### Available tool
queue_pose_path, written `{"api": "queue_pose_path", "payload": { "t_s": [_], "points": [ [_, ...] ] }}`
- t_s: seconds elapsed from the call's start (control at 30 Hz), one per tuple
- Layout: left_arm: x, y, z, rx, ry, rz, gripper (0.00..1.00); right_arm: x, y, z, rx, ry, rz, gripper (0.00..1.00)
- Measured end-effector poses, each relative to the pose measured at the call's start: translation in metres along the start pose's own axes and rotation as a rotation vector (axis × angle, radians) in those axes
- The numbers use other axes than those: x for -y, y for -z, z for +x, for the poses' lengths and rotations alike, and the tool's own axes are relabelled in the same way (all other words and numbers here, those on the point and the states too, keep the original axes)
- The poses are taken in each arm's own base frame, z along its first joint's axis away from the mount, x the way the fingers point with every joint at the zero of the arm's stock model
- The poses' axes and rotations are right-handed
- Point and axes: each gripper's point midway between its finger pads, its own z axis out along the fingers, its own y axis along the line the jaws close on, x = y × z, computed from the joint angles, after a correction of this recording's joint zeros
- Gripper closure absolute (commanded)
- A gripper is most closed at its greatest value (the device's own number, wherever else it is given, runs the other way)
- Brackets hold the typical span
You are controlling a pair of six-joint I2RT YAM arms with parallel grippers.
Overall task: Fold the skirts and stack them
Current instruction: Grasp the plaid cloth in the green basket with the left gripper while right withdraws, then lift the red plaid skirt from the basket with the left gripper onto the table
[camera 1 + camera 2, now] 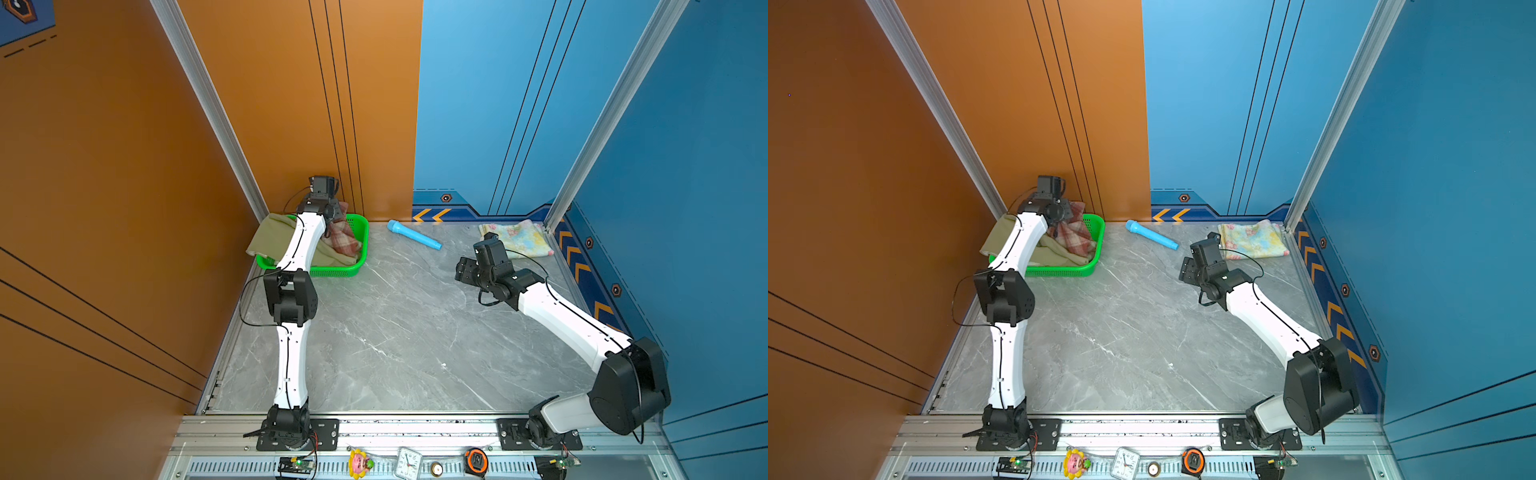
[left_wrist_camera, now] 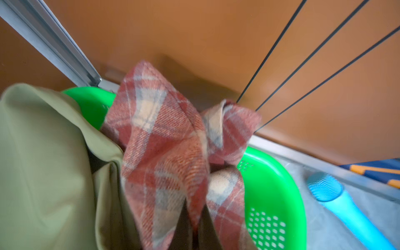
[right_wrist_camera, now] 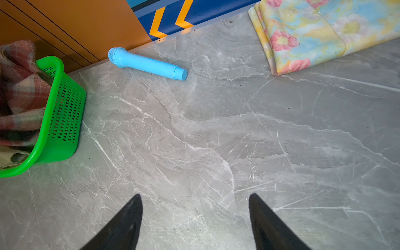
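The red-and-cream plaid skirt (image 2: 162, 151) is bunched up in the green basket (image 1: 360, 262), with one fold lifted above the rim. My left gripper (image 2: 195, 207) is shut on that fold, over the basket's far side. The olive-green skirt (image 1: 272, 237) lies under it and hangs over the basket's left rim. The pastel floral skirt (image 1: 517, 239) lies folded flat at the table's far right corner. My right gripper (image 3: 194, 197) hovers open over bare table, a little in front of the floral skirt, with nothing between its fingers.
A light-blue plastic tube (image 1: 413, 235) lies by the back wall between the basket and the floral skirt. Orange and blue walls close the table at the back and sides. Small trinkets sit on the front rail (image 1: 409, 461).
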Motion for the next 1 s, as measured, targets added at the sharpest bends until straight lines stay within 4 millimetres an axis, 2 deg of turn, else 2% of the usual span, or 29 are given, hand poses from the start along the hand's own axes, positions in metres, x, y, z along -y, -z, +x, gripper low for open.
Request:
{"api": "queue_pose_path", "payload": {
  "t_s": [0.17,0.27,0.63,0.9,1.0],
  "points": [
    [0.0,0.054,-0.057,0.135,0.113,0.117,1.0,-0.006,0.001,0.004,-0.005,0.012,-0.012,0.23],
    [0.001,0.076,-0.083,0.211,0.176,0.193,1.0,-0.009,0.003,0.004,-0.002,0.015,-0.018,0.23],
    [0.038,0.113,-0.133,0.346,0.316,0.487,1.0,-0.008,0.028,-0.01,0.055,0.0,-0.042,0.22],
    [0.059,0.163,-0.177,0.468,0.402,0.691,1.0,0.011,0.031,-0.016,0.08,-0.027,-0.004,0.22],
    [0.065,0.177,-0.187,0.491,0.445,0.763,1.0,0.02,0.031,-0.02,0.088,-0.043,0.012,0.21]
  ]
}}
